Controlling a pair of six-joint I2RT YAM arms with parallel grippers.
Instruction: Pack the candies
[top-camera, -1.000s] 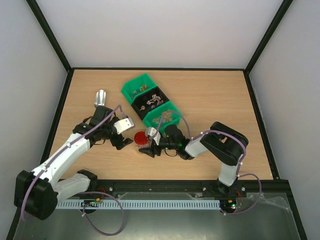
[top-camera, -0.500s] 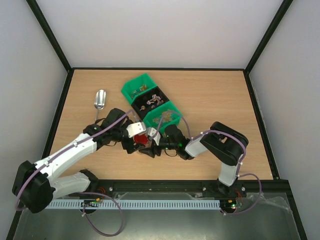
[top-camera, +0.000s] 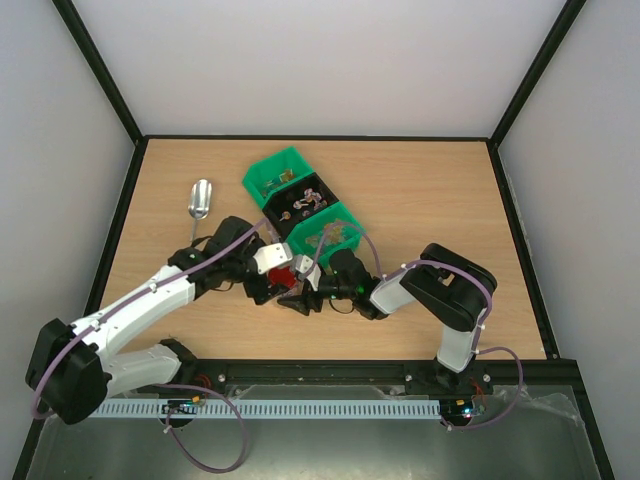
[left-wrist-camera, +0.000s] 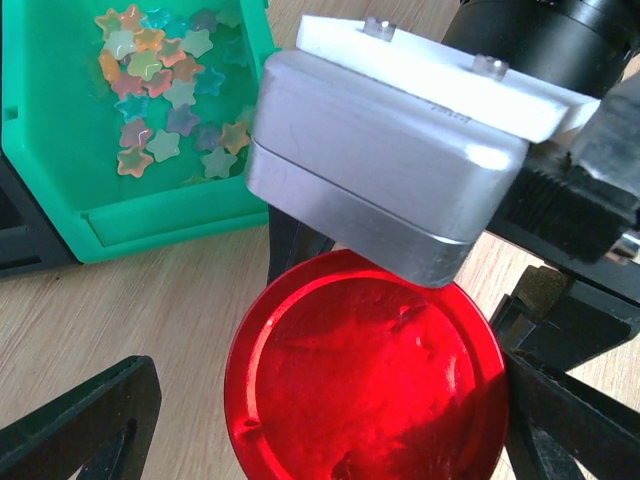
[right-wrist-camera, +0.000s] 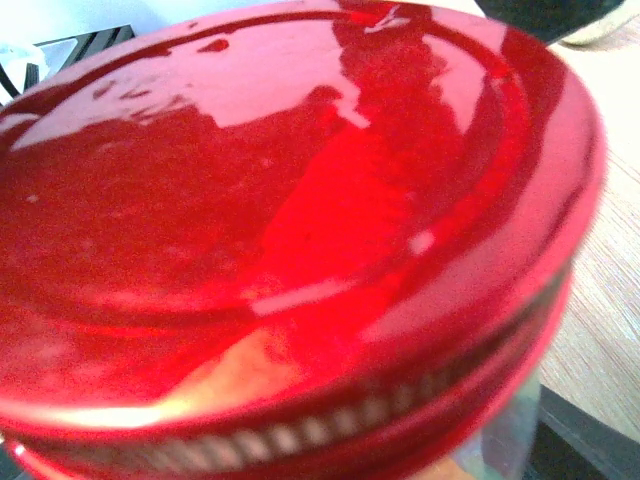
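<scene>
candies (left-wrist-camera: 165, 95): small flat star shapes in pink, orange, yellow, pale green and whitish; lying loose, partly overlapping, on the floor of a green bin (left-wrist-camera: 150, 225), upper left of the left wrist frame. Top view: same candies (top-camera: 328, 237) are a speckled patch just below frame centre; single pieces too small to tell apart.

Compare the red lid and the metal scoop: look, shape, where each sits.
Colour: the red lid is glossy red, while the scoop is bare silver metal.
Shape: the lid is round and flat, whereas the scoop is elongated.
Place: the lid sits on the jar with the left gripper open around it. The scoop lies on the table, apart from both arms.
Shared: both are shiny.
</scene>
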